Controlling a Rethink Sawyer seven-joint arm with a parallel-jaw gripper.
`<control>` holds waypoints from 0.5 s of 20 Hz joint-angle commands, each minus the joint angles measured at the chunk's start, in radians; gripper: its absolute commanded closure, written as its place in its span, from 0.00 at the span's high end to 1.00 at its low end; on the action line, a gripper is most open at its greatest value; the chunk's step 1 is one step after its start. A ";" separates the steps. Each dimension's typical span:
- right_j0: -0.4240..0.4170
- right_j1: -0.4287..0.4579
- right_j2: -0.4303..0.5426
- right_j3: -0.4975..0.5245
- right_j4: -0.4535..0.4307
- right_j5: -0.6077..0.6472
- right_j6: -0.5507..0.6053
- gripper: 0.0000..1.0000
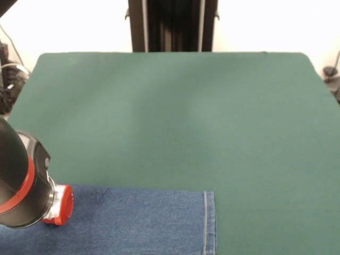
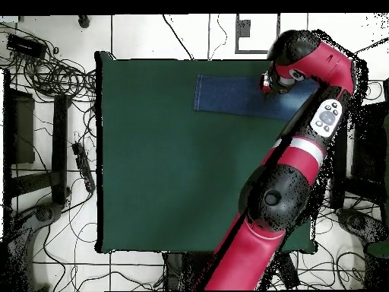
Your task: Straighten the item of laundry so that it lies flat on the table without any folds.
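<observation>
Front and overhead views of a single moment. Nearest the front camera, the jeans lie at the table's near edge as a long blue strip whose hemmed end, with its pale stitching, points toward the middle of the cloth; their lower part runs out of the picture. In the overhead view they appear as a narrow band along the edge farthest from the robot's base, close to one corner. The strip looks smooth on top, but it is probably doubled over, since only one band of denim shows.

The gripper is down on or just above the denim at its outer end, a red part showing under the black wrist. Whether its fingers are parted or clenched cannot be told; the wrist hides them in both views.

Beyond lies the bare green table, then the robot's pedestal.

Risks, as judged from this layout: the arm is stretched nearly to its full reach, so a pull outward could drag the jeans off the edge. A pinch through both layers would shift the fold without opening it.
</observation>
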State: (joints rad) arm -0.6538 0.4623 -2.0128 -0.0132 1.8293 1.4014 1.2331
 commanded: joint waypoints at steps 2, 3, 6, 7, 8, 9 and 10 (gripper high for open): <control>0.022 0.199 -0.192 0.055 -0.003 -0.264 -0.224 0.00; 0.021 0.199 -0.185 0.053 0.004 -0.269 -0.231 0.00; 0.018 0.200 -0.190 0.050 0.030 -0.254 -0.251 1.00; 0.018 0.200 -0.193 0.051 0.034 -0.246 -0.252 1.00; 0.017 0.199 -0.196 0.051 0.037 -0.238 -0.254 1.00; 0.017 0.199 -0.201 0.051 0.042 -0.229 -0.256 1.00; 0.016 0.198 -0.204 0.052 0.046 -0.224 -0.256 1.00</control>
State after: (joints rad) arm -0.6483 0.4623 -2.0605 0.0153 1.8828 1.4086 1.2331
